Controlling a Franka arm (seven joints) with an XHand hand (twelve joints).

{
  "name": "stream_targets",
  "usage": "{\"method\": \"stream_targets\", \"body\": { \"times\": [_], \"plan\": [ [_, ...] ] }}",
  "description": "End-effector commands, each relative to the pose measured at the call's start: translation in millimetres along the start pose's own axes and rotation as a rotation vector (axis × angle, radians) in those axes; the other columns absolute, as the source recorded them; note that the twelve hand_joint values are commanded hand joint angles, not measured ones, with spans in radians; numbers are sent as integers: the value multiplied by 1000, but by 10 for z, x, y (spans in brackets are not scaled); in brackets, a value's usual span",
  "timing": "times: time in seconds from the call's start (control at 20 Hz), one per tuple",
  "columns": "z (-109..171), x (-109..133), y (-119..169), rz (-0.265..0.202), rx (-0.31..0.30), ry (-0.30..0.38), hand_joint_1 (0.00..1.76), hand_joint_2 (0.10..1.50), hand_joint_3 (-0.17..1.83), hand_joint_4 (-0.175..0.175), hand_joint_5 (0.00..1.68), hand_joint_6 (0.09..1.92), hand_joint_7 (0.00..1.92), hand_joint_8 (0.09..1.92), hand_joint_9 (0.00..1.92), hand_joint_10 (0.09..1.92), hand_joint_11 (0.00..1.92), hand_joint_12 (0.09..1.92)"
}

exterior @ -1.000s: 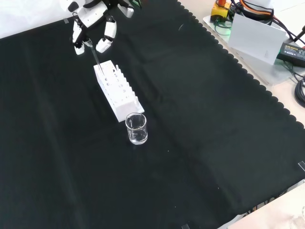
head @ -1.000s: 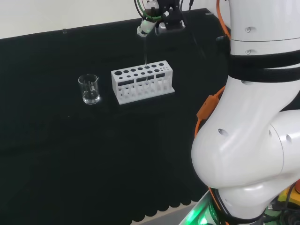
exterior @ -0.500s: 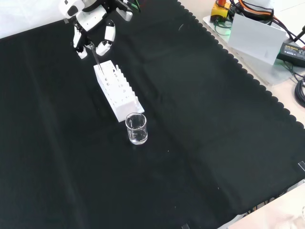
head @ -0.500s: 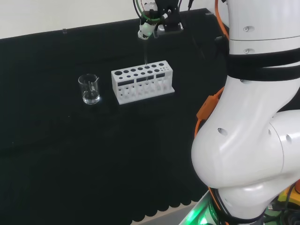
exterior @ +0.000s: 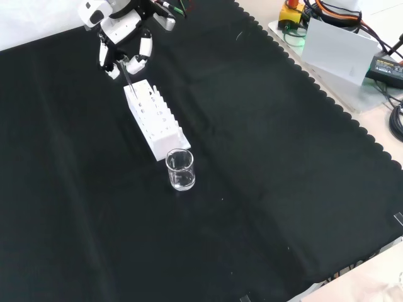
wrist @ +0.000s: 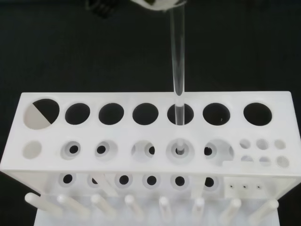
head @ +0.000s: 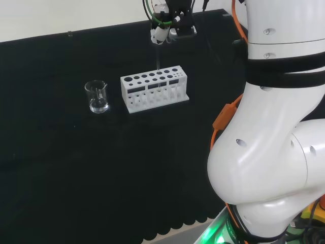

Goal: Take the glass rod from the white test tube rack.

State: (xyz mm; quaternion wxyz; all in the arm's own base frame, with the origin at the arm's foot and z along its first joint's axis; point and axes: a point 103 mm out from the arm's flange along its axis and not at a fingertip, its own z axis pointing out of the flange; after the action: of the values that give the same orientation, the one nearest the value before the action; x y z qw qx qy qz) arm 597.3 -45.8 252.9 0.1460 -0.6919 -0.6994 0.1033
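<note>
— Glass, thin and clear: the glass rod [wrist: 178, 70] hangs upright from the hand [exterior: 126, 41], whose fingers are pinched round its top. What has changed in the last second?

— In the head view the hand [head: 163, 31] has kept about the same height and the rod [head: 158, 60] has not come up (the white test tube rack [head: 154, 88] has not budged). So no lift is under way, by my reading.

— Is the rod out yet?

— The wrist view answers that: its lower end is still in a hole of the rack's [wrist: 150, 136] top plate, in the back row, apparently just entering it. The front view cannot settle this; there the rod [exterior: 126, 74] merely meets the rack [exterior: 154, 119] at its far end.

— And the beaker [exterior: 180, 170]?

— Untouched, just beside the rack's near end in the front view.
</note>
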Motion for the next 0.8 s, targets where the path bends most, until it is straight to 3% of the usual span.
{"method": "stream_targets", "body": {
  "times": [0.05, 0.15, 0.4, 0.5, 0.55, 0.7, 0.8],
  "plan": [
    [12, 35, 15, -9, -11, 5, 1094, 1096, 243, -174, 754, 1254, 875, 761, 1340, 532, 1309, 941],
    [18, 42, 22, -12, -17, 4, 1099, 1172, 98, -175, 770, 1294, 884, 777, 1346, 539, 1336, 924],
    [51, 85, 53, -16, -36, -7, 1108, 1200, 32, -175, 788, 1292, 923, 816, 1363, 569, 1380, 878],
    [51, 91, 46, -17, -77, -9, 1168, 1179, 15, -68, 799, 1273, 950, 997, 1382, 601, 1400, 837],
    [41, 90, 34, -16, -109, -11, 1191, 1168, 8, -52, 805, 1252, 975, 1032, 1394, 622, 1411, 815],
    [-15, 93, -7, -16, -161, -36, 1254, 1162, -69, -140, 847, 1111, 1081, 1029, 1473, 707, 1461, 775],
    [-52, 106, -41, -15, -162, -65, 1276, 1169, -146, -167, 906, 993, 1135, 990, 1548, 724, 1499, 786]
  ]
}}
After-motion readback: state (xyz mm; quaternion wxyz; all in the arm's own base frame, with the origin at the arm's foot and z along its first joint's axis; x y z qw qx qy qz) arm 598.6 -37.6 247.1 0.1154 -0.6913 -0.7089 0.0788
